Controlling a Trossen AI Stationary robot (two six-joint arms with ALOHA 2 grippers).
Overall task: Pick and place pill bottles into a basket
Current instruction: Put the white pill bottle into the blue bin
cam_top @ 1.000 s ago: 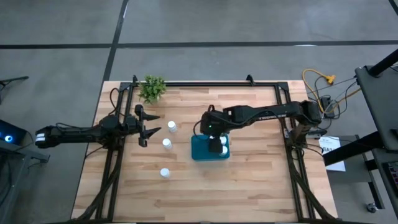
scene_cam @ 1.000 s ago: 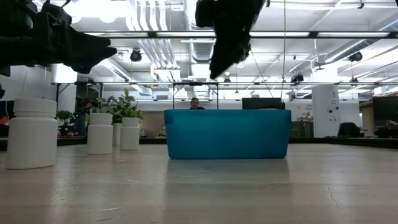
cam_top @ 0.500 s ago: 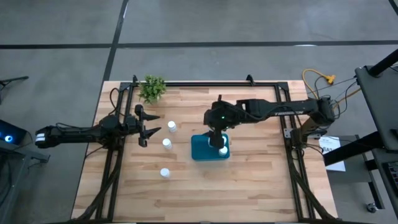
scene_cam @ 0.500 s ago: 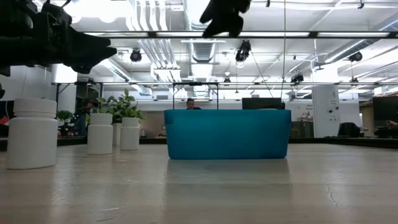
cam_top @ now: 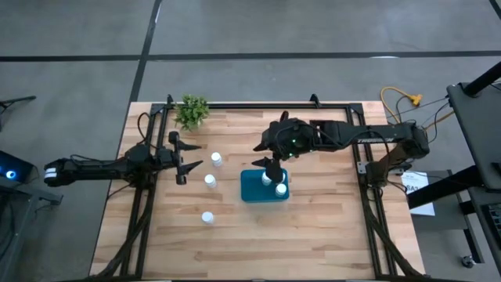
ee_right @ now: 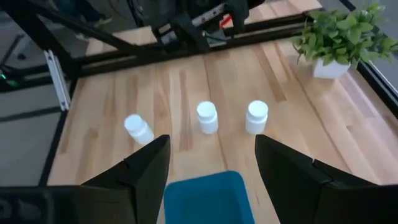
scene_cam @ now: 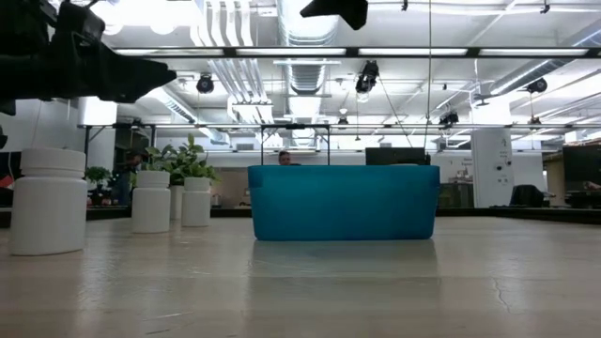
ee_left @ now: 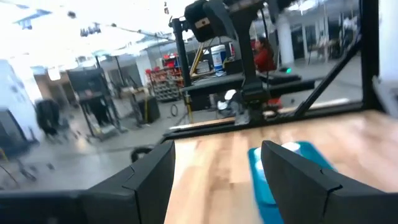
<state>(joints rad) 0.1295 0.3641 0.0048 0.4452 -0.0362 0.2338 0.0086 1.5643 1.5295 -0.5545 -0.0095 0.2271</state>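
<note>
The teal basket [cam_top: 254, 190] stands at mid-table, and three white pill bottles [cam_top: 281, 189] show inside it. Three more pill bottles [cam_top: 216, 160] [cam_top: 210, 181] [cam_top: 207, 218] stand upright on the wood to its left. My right gripper [cam_top: 266, 157] hangs open and empty, high above the basket's far side, slanting down toward the three bottles [ee_right: 207, 117]. In the low view only its tip [scene_cam: 333, 7] shows at the top. My left gripper [cam_top: 192, 166] waits open, level, at the table's left, just left of the standing bottles, pointing at the basket [ee_left: 280, 168].
A small green plant [cam_top: 192, 111] in a white pot stands at the far left corner. Black frame rails [cam_top: 258, 105] run along the far and side edges. Bare wood lies on the near half of the table [cam_top: 313, 243] and right of the basket.
My right gripper has risen from just over the basket to well above it and tipped up toward level, drawing slightly toward the far edge; its fingers stay apart. The bottles in the basket stay put. My left gripper has rolled a little where it is.
</note>
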